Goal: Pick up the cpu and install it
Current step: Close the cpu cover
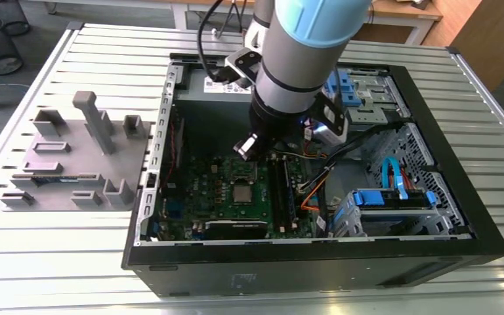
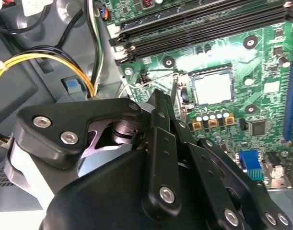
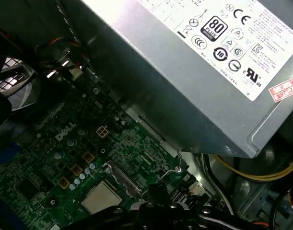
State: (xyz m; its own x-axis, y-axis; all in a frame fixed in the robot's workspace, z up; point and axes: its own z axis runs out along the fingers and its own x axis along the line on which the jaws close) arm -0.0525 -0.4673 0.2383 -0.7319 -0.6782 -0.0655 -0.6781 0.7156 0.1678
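Cpu lies flat in the socket of the green motherboard inside the open computer case on the desk, silvery top up. It is square with no long axis, edges parallel to the socket's. The hand hangs just beside the socket, near the wire lever. It is pressed together, with nothing held.

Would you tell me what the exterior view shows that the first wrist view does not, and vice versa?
Exterior view: the grey tray beside the computer case, and the arm. First wrist view: the thin wire lever, and yellow wires beside the power supply. Shared: the cpu seated on the green board.
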